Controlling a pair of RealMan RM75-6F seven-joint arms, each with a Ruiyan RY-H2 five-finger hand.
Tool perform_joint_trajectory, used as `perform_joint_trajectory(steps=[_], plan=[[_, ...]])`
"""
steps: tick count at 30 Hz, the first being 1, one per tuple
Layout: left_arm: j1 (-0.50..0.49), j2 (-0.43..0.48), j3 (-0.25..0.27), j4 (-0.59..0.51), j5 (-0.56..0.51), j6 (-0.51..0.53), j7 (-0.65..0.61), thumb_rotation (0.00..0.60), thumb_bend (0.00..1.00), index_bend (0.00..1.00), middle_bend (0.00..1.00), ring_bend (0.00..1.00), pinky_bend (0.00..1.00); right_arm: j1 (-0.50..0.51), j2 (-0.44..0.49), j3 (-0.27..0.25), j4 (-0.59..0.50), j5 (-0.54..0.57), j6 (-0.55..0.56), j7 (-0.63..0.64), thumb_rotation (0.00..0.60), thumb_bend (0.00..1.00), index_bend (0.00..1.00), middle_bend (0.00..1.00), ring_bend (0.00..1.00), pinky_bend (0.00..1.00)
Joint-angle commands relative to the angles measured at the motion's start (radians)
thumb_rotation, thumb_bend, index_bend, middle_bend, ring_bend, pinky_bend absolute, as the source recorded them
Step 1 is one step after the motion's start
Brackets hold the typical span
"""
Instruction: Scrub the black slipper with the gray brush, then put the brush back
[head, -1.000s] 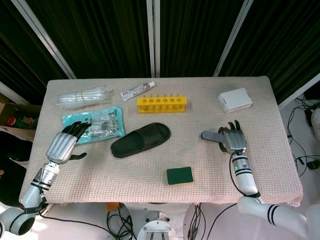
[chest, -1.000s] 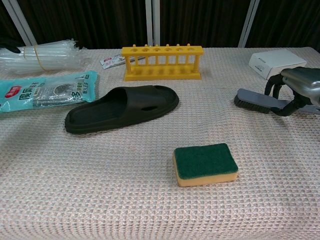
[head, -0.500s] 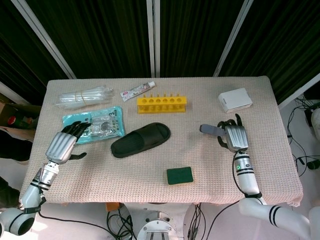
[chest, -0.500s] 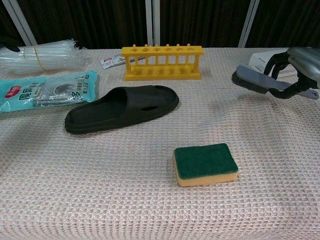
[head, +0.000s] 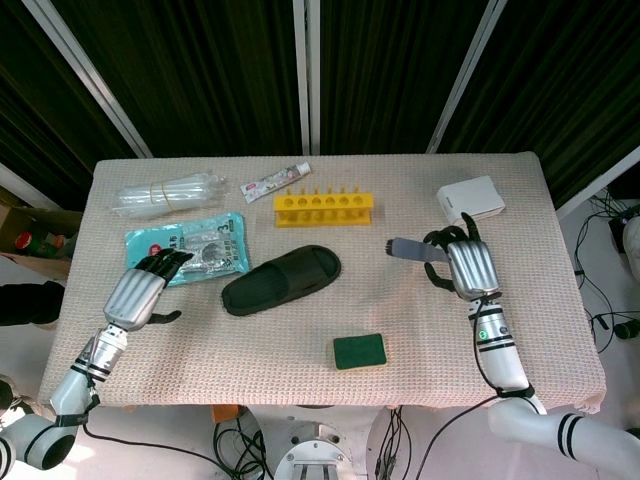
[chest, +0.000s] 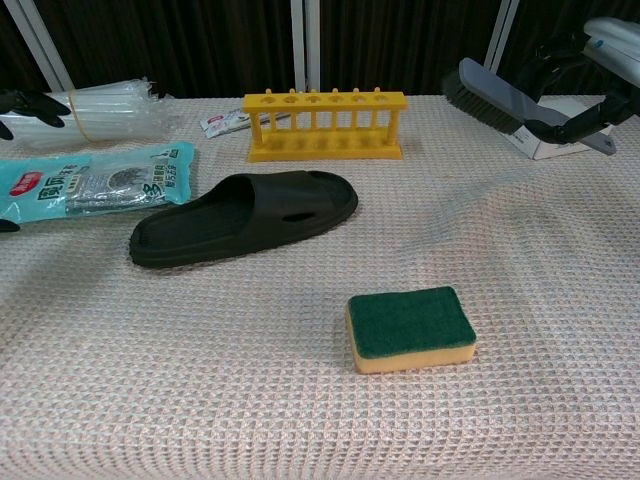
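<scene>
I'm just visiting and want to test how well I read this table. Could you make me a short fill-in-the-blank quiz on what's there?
1. The brush is held in the air by the robot's ____ hand.
2. The slipper is ____ in color.
3. The sponge has a ____ top and a yellow base.
4. The left hand holds ____.

Missing words: right; black; green; nothing
</scene>
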Motion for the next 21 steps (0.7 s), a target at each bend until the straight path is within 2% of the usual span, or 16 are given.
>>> perform_joint_trajectory(steps=[1,6,13,21], plan=[[-0.009,-0.012,0.012,0.008,0.019,-0.012,-0.003,0.600,0.04,0.13,0.16,0.11,0.25,0.032,0.015,0.018,-0.042,0.027,-0.042,-0.042,0.600,0.49,0.83,0.73,0.24,0.00],[-0.032,-0.049,0.039,0.049,0.079,-0.024,-0.027,0.600,0.06,0.14,0.20,0.15,0.27,0.103,0.034,0.062,-0.121,0.107,-0.102,-0.173,0.600,0.49,0.83,0.73,0.24,0.00],[-0.082,-0.105,0.076,0.142,0.155,-0.065,-0.059,0.600,0.20,0.23,0.26,0.20,0.33,0.214,0.062,0.104,-0.205,0.282,-0.162,-0.379,0.600,0.49,0.84,0.73,0.24,0.00],[-0.139,-0.158,0.089,0.204,0.193,-0.114,-0.031,0.600,0.33,0.25,0.29,0.22,0.34,0.327,0.032,0.091,-0.192,0.476,-0.180,-0.540,0.600,0.49,0.85,0.74,0.24,0.00]])
